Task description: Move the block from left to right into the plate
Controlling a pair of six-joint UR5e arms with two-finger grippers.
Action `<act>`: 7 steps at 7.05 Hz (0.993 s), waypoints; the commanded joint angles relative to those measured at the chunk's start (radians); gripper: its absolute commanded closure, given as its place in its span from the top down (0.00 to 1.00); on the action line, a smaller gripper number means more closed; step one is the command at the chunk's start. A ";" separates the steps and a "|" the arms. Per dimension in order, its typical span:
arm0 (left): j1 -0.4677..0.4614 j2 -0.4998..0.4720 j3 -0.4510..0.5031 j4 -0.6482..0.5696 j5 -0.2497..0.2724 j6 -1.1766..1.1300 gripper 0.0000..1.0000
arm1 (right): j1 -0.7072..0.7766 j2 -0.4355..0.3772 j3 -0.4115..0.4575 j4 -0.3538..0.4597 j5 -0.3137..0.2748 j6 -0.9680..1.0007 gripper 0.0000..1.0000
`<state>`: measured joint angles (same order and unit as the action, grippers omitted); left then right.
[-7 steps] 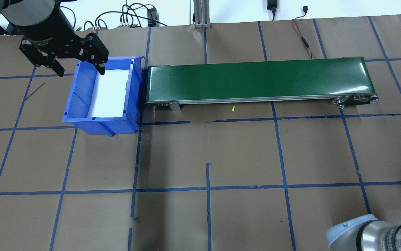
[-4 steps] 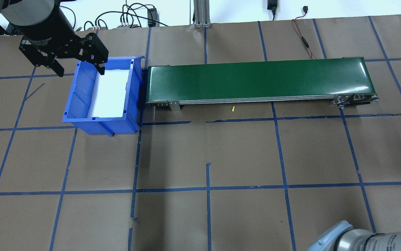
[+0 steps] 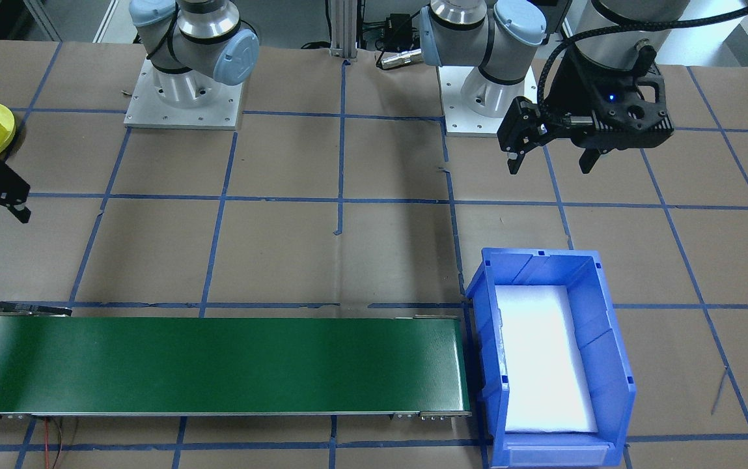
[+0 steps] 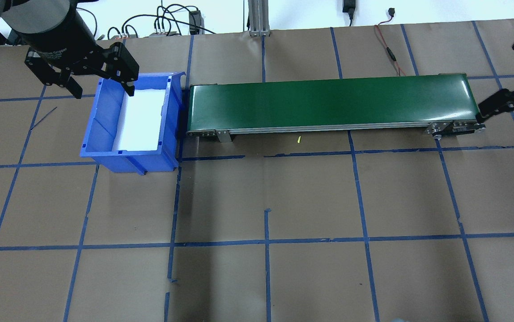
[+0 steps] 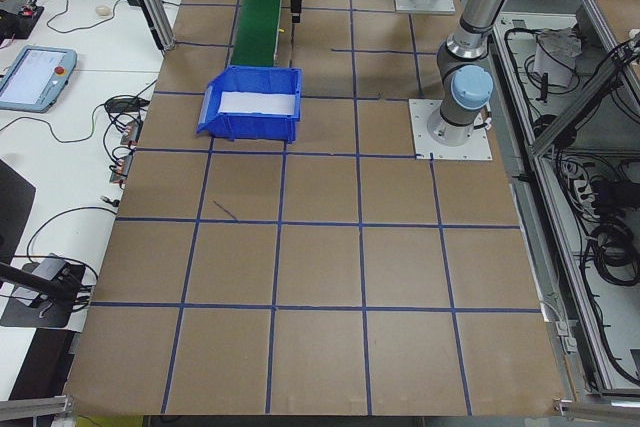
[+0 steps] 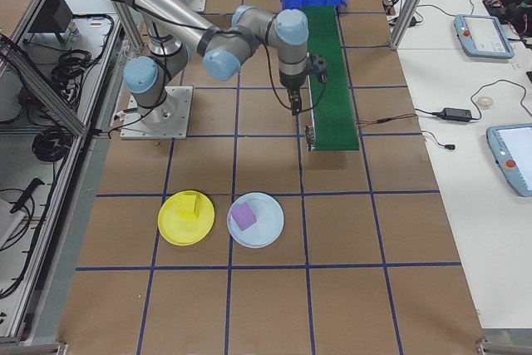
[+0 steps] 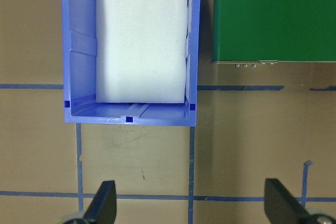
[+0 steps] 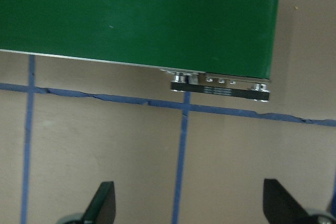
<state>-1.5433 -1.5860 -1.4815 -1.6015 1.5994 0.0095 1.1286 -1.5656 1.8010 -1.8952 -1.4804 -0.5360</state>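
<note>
Left gripper [image 4: 98, 76] hovers above blue bin [image 4: 104, 129], jaws spread; right gripper [image 8: 189, 203], apparently likewise parted, overhangs conveyor [image 4: 333, 100] end.

Lighting even and bright in all views, apparently from overhead. The white foam pad [image 3: 546, 358] inside the blue plastic bin [image 3: 611, 365] is overexposed, no surface detail. The long green conveyor belt [image 4: 333, 100] carries a soft sheen along its length. Faint diffuse shadows on the brown paper-covered table [image 4: 310, 201]. Right wrist view slightly soft; overhead view's top edge blown out white.
</note>
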 commanded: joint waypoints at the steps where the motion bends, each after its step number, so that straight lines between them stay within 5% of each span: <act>1: 0.000 0.000 0.000 0.000 0.001 0.001 1.00 | 0.202 -0.069 -0.092 0.153 0.011 0.315 1.00; 3: 0.000 0.000 0.001 0.000 0.001 0.001 1.00 | 0.388 -0.056 -0.114 0.157 0.000 0.570 1.00; 7: 0.002 0.004 -0.002 0.000 0.001 0.000 1.00 | 0.448 -0.053 -0.066 0.147 -0.001 0.636 1.00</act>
<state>-1.5444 -1.5824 -1.4821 -1.6015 1.6010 0.0092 1.5723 -1.6190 1.7172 -1.7416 -1.4803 0.0906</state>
